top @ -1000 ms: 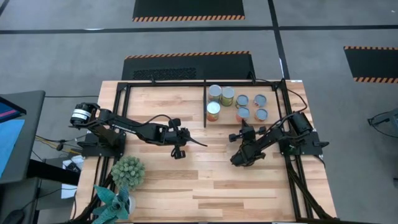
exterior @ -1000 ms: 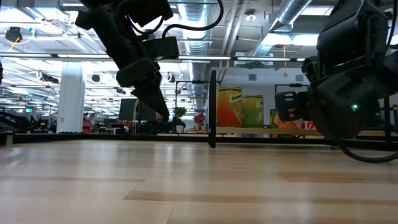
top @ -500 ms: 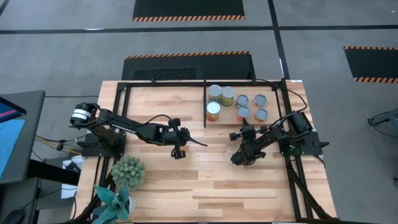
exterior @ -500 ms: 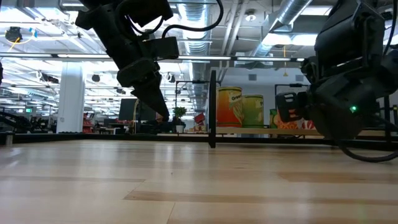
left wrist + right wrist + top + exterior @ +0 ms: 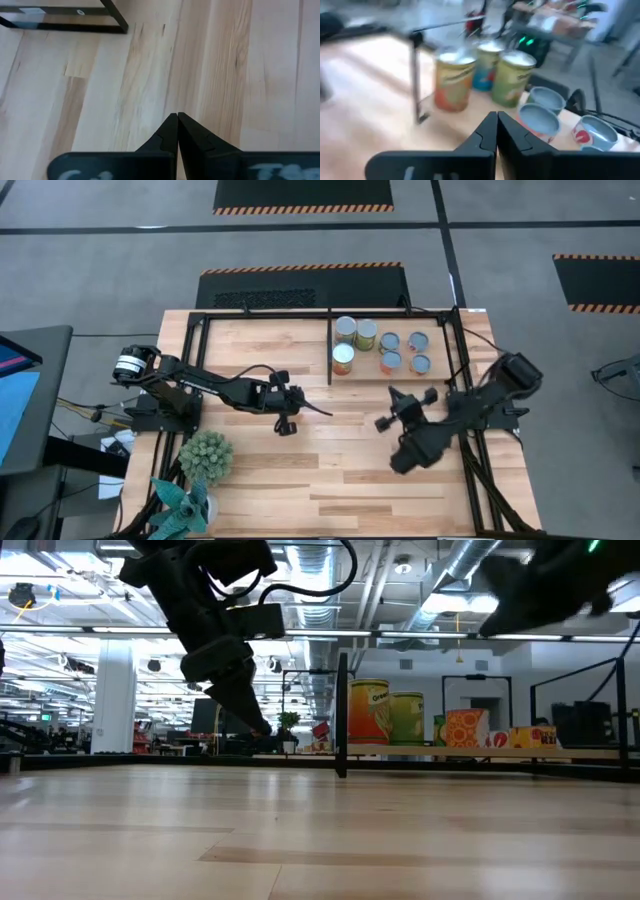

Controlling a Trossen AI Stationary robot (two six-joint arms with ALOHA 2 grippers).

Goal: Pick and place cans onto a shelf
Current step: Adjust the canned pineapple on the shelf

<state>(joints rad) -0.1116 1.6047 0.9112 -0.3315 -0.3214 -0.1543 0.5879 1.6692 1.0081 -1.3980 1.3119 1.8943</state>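
Seven cans [image 5: 382, 347] stand on their bases on the wood inside the right half of the black shelf frame [image 5: 264, 314], right of its divider bar [image 5: 330, 345]. Three taller ones [image 5: 454, 80] have orange and green labels; the shorter ones [image 5: 546, 97] show silver-blue tops. My right gripper [image 5: 398, 395] is shut and empty, raised above the table on the near side of the cans; the right wrist view [image 5: 497, 115] looks past it at them. My left gripper [image 5: 322, 412] is shut and empty over bare wood left of centre, as its wrist view [image 5: 177, 116] shows.
Two potted plants [image 5: 205, 455] [image 5: 180, 505] stand at the near left corner. Bare wood lies between the two arms and toward the near edge. The frame's left half [image 5: 260, 345] holds nothing. Black hazard-striped mats [image 5: 300, 194] lie on the floor beyond the table.
My right arm has risen from table height and drawn back from the cans toward the table's near right. In the low view it has left the table level and shows only at the top. The cans and my left arm have kept still.
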